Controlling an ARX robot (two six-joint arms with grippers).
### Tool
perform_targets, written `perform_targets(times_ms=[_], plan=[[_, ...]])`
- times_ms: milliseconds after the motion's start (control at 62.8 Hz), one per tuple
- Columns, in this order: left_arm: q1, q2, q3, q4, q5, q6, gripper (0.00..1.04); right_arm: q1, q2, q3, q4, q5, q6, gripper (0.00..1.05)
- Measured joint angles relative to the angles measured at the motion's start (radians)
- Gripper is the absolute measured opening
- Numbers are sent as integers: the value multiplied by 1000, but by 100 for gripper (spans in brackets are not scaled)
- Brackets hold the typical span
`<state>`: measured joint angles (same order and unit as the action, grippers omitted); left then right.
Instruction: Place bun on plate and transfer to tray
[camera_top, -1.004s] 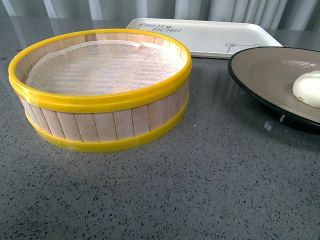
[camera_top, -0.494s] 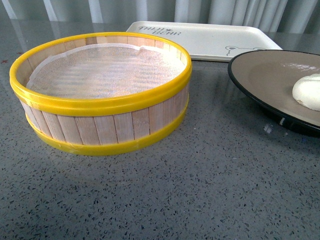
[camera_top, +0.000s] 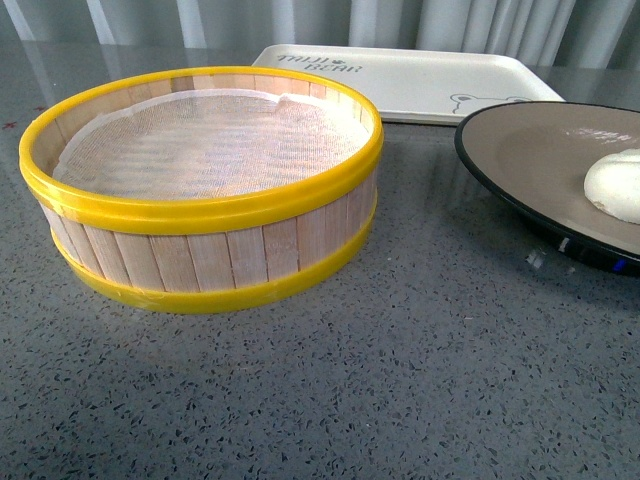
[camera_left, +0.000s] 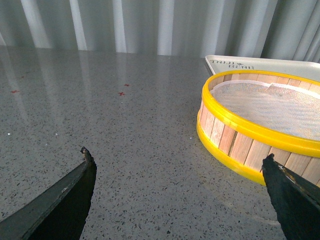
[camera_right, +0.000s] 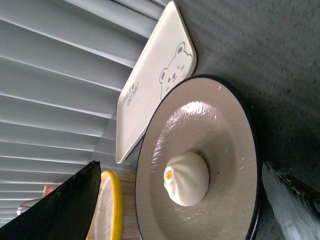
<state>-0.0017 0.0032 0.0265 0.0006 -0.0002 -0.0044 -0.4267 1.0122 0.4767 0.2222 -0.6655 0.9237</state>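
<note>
The grey speckled stone desk (camera_top: 400, 390) fills my front view. On it, toward ten o'clock, stands the round wooden-slat steamer basket with yellow rims (camera_top: 210, 262), lined with a white mesh cloth (camera_top: 200, 140) and holding nothing else that I can see. At the far edge, around one o'clock, lies the flat rectangular off-white tray with printed lettering and a small bear face (camera_top: 420, 82), just behind the basket. At three o'clock sits the wide round plate, beige-brown inside with a glossy black rim (camera_top: 530, 150), partly cut off by the picture's edge, its far rim close to the tray. My left claw (camera_left: 177, 156) is released, its two dark fingers spread wide above bare desk with nothing between them, and the basket is near one finger. My right claw (camera_right: 181, 164) is also released and spread wide, with the plate showing between its fingers. I cannot tell whether a finger touches the rim. The small round white steamed bun with a pleated top (camera_top: 615, 185) rests on the plate, near its middle.
</note>
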Motion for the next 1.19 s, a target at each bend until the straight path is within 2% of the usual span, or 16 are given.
perform_targets(times_ms=[175,382,462,844,1035,1195], plan=[[0,0,0,0,0,0,98,-25,32,-4,-27,-50,69,96],[0,0,0,0,0,0,98,-117,107,-4,-25,-32,55,96],[0,0,0,0,0,0,98,-123,150,-4,1,-28,59,96],[0,0,0,0,0,0,98,28,279,3,143,42,165,96],[0,0,0,0,0,0,98,136,267,3,162,73,216,96],[0,0,0,0,0,0,98,186,229,-14,164,83,230,96]])
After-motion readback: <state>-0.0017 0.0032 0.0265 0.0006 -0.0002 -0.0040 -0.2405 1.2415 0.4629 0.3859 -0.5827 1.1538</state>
